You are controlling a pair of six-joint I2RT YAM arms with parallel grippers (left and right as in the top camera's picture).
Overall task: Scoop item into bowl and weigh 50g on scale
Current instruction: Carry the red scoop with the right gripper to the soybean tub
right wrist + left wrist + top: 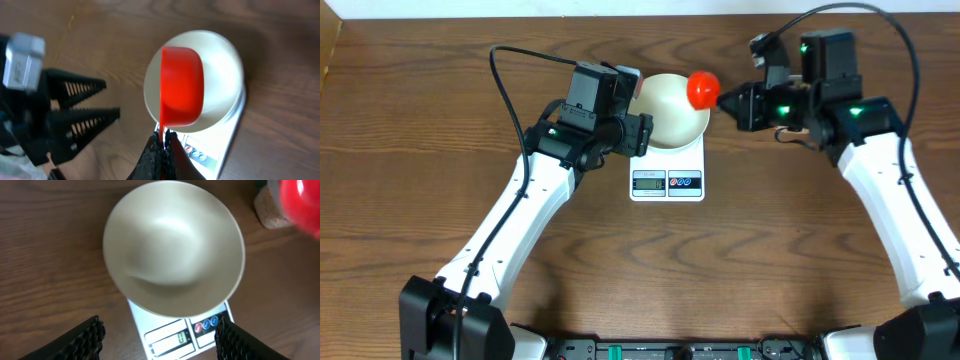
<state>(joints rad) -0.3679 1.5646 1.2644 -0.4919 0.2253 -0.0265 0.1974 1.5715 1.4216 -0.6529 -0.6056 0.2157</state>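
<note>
The white bowl (668, 108) sits empty on the white scale (667, 183), whose display shows 0. In the left wrist view the bowl (172, 247) fills the middle, above the scale (187, 332). My right gripper (725, 97) is shut on the thin handle of a red scoop (702, 89), which hangs over the bowl's right rim. The right wrist view shows the scoop (182, 85) above the bowl (220, 65), its handle pinched in that gripper (164, 142). What the scoop contains is hidden. My left gripper (635, 105) stands open and holds nothing at the bowl's left side. A blurred tan patch (270, 212) may be the item.
Dark wooden table (440, 120) lies all round the scale. The left gripper's open fingers (82, 107) show at the left of the right wrist view, close to the bowl. Both arms' bases stand at the table's near edge.
</note>
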